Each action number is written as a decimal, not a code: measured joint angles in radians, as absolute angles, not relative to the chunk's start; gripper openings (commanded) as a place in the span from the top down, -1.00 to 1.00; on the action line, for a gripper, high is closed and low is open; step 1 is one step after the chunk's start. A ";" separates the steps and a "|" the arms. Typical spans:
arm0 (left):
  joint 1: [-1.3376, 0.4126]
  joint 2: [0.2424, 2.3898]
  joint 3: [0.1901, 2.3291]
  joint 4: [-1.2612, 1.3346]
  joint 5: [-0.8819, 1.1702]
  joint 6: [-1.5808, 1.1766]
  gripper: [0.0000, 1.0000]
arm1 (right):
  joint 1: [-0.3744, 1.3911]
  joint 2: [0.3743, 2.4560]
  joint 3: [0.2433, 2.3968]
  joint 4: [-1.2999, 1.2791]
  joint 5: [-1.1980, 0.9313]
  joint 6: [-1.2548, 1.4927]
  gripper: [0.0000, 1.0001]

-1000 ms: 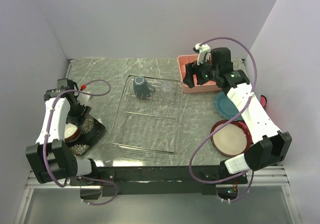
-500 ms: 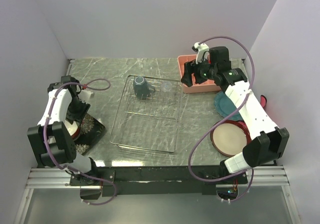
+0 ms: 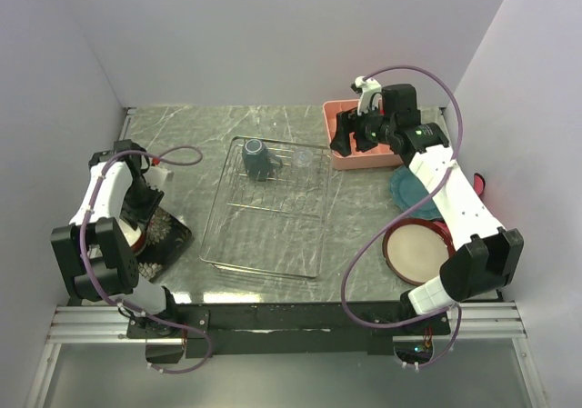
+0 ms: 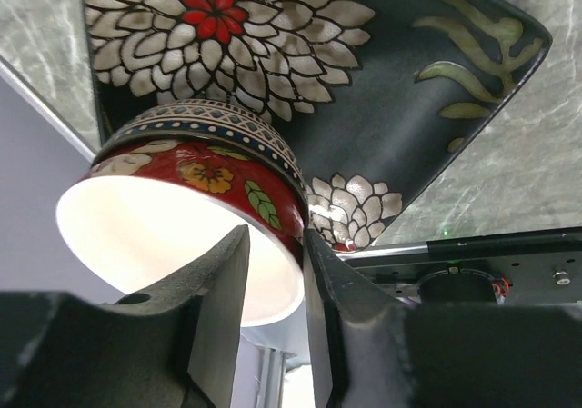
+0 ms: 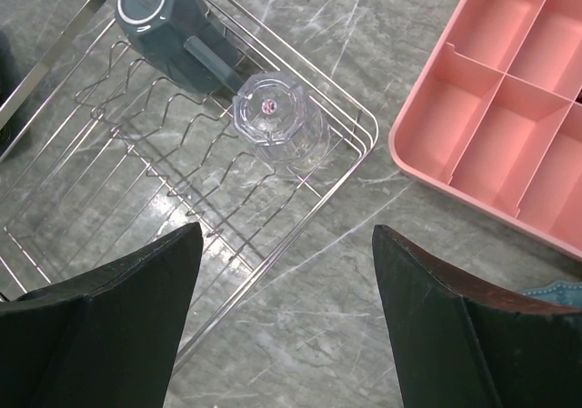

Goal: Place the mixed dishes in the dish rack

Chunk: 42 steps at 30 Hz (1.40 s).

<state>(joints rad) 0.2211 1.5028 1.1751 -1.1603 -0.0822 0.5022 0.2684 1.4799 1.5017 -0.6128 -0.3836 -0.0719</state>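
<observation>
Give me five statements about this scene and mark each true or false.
1. The mug is in the rack. True.
2. The glass stands on the bare table. False: it is in the rack, beside the mug.
3. The left gripper has its fingers on either side of the red bowl's rim. True.
4. The right gripper holds the teal plate. False: it is open and empty; the teal plate lies on the table under that arm.
5. The cream plate is in the rack. False: it lies on the table, right of the rack.
</observation>
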 measured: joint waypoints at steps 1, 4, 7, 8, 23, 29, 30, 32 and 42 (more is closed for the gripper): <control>0.221 1.503 1.170 -1.160 -0.082 0.501 0.33 | 0.267 1.482 1.502 -0.613 -0.385 -0.071 -0.66; 0.221 1.503 1.148 -1.163 -0.082 0.500 0.37 | 0.264 1.496 1.505 -0.612 -0.388 -0.069 -0.66; 0.221 1.503 1.128 -1.169 -0.082 0.500 0.46 | 0.262 1.509 1.505 -0.612 -0.390 -0.067 -0.66; 0.221 1.503 1.124 -1.170 -0.083 0.500 0.49 | 0.262 1.510 1.505 -0.612 -0.391 -0.066 -0.66; 0.217 1.502 1.345 -1.301 -0.017 0.474 0.98 | 0.261 1.512 1.510 -0.607 -0.393 -0.052 -0.65; 0.204 1.457 1.467 -1.296 0.015 0.482 0.98 | 0.261 1.512 1.580 -0.623 -0.375 -0.063 -0.65; 0.203 1.446 1.469 -1.306 0.035 0.487 0.97 | 0.261 1.512 1.592 -0.625 -0.366 -0.067 -0.65; 0.201 1.439 1.485 -1.333 0.087 0.496 0.98 | 0.261 1.512 1.615 -0.626 -0.341 -0.073 -0.65; 0.143 1.267 1.363 -1.061 0.888 0.496 0.98 | 0.181 1.512 1.636 -0.694 -0.138 -0.049 -0.69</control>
